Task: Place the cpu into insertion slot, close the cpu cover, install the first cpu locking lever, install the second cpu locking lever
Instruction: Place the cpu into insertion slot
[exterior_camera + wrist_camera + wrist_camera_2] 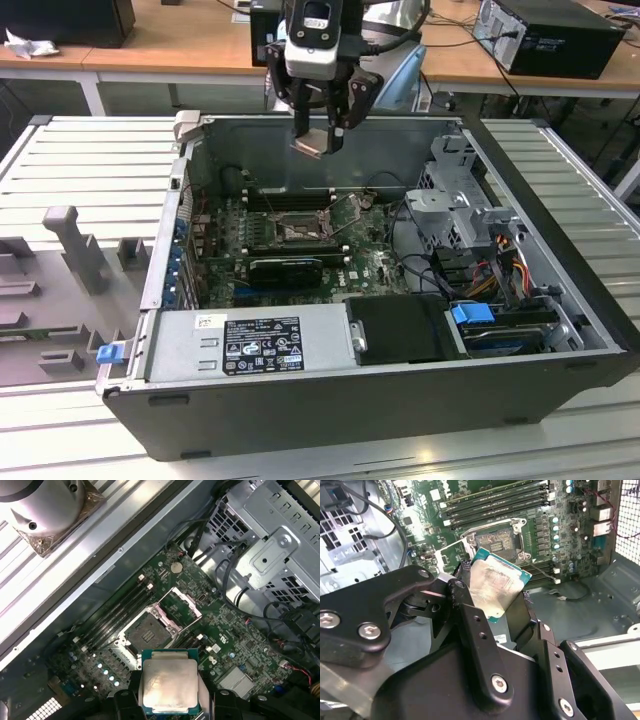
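Note:
My gripper (320,138) hangs above the open computer case, over the motherboard, shut on the cpu (310,143). The cpu (169,684) is a flat square chip with a pale silver top and a green edge, held tilted between the black fingers (470,625). Below, at the middle of the green motherboard (375,262), lies the insertion slot (144,630), a dark square socket with a metal rim and nothing in it. The cpu cover (182,604) stands swung up, open, beside the socket. The second wrist view has the cpu (497,587) in front of the socket (495,541).
Long black memory slots (117,611) run beside the socket, and a long black card (285,268) lies in front of it. A silver power supply (250,345), a metal drive cage (460,205) and loose cables (490,270) fill the case. Grey fixtures (65,240) stand on the ribbed table.

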Controlling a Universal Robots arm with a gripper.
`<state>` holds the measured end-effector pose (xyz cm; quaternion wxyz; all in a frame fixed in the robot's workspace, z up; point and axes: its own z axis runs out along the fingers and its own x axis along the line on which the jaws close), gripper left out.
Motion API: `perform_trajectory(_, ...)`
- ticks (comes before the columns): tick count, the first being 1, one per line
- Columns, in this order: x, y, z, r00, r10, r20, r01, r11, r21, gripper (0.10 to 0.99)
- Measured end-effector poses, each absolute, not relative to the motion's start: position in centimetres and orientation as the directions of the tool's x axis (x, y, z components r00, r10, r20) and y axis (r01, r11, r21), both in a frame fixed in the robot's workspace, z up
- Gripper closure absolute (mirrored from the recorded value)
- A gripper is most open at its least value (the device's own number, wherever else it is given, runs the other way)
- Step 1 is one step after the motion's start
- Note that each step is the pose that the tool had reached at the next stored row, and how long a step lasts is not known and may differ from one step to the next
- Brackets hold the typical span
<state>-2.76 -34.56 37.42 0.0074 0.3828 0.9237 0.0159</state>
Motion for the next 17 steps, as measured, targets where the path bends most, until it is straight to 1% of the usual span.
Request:
perform_trajectory(11,-2.76,-34.56,37.42,-0.605,0.796,-0.005,0.796,0.605,0.032,0.561)
perform_trajectory(17,-2.76,-34.56,37.42,-0.531,0.847,-0.007,0.847,0.531,0.031,0.561)
